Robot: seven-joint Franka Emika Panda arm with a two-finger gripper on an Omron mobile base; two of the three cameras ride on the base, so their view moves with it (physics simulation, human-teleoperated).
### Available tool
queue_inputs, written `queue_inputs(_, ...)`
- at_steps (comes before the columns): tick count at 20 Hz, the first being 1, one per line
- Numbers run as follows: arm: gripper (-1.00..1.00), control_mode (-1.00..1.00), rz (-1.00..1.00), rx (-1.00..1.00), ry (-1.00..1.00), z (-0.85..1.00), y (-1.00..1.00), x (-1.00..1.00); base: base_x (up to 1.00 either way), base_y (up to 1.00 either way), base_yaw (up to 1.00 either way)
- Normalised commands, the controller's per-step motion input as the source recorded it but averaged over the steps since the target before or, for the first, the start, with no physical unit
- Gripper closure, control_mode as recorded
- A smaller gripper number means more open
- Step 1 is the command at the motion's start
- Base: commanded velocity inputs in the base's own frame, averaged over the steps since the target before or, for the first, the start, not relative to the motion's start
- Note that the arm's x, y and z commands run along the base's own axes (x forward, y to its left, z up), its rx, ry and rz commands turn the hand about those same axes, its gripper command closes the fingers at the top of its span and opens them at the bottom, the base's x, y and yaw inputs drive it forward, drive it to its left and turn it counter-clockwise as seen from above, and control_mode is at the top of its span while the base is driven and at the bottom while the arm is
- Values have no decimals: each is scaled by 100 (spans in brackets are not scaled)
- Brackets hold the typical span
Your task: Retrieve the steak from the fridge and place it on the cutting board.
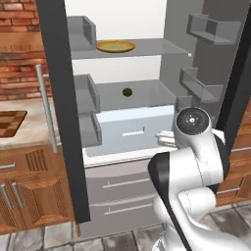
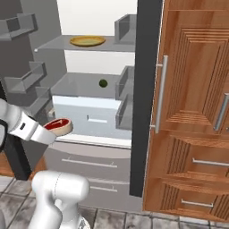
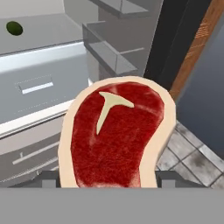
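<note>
Flat, even rendered light everywhere, no glare, barely any shadows (fridge (image 1: 122,88) interior brightest), everything sharp, just slightly pixelated edges.

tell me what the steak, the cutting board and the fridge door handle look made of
Steak: raw meat, red grainy centre with a pale fat rim and a white T-shaped bone mark.
Cutting board: wood, dark and light brown blocks in a checker, matte.
Fridge door handle: probably brushed metal, a silver-grey bar with a soft sheen.

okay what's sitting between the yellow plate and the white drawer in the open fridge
A small dark green round fruit lies on the shelf between the yellow plate above and the white drawer below, seen in both base views.
</note>
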Motion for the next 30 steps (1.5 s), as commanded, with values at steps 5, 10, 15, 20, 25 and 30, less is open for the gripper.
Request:
queue_inputs(5,100,100,0,0,0,0,0,0,-41,54,-4)
queue_inputs(10,100,100,0,0,0,0,0,0,-42,85,-1)
queue_inputs(15,100,100,0,0,0,0,0,0,-27,87,-2)
queue_inputs(20,100,100,0,0,0,0,0,0,-12,90,-7)
queue_inputs(25,100,100,0,0,0,0,0,0,-3,91,-9)
queue_inputs(30,100,100,0,0,0,0,0,0,2,49,-6)
